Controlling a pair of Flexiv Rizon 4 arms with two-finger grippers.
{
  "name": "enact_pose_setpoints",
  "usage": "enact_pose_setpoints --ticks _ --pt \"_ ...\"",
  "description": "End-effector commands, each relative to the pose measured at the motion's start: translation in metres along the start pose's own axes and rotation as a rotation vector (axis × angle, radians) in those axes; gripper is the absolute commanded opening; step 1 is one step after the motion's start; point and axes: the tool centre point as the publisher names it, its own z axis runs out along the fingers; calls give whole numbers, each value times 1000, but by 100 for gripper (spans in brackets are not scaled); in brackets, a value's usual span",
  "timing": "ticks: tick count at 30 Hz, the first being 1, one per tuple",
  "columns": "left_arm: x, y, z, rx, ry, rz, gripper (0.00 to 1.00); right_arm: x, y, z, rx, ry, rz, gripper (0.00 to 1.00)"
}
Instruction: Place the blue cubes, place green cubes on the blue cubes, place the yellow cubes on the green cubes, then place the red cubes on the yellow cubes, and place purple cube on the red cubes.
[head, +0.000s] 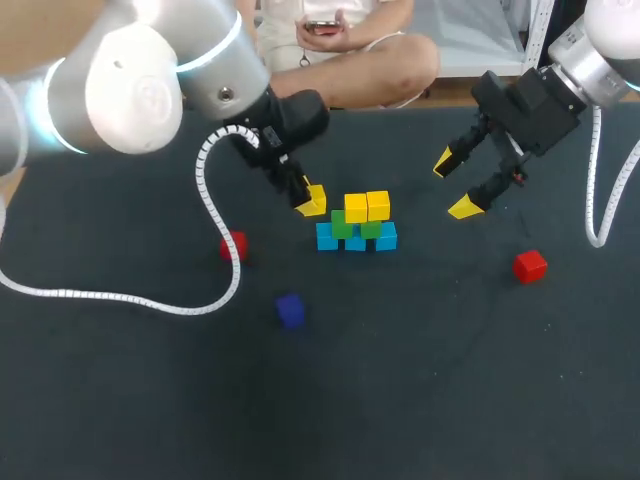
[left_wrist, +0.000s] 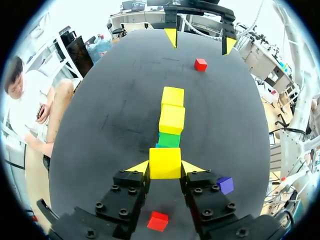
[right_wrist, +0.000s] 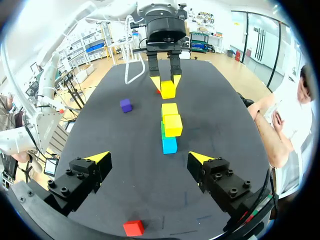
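your left gripper (left_wrist: 165, 170) is clamped on a yellow cube (left_wrist: 165, 161), just at 9 o'clock of the stack (head: 356, 238). two yellows (head: 366, 206) sit on the greens (head: 341, 226), leaving little bare green. come in low and you could shove them off. your right gripper (head: 454, 185) hangs open at 3 o'clock, well apart.
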Motion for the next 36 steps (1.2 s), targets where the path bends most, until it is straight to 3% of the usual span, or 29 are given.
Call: enact_pose_setpoints --ticks 1,36 --pt "-5 6 4 4 4 -3 0 0 0 0 0 -2 -1 100" --pt "-17 15 22 20 -33 35 0 0 0 0 0 -2 -1 100"
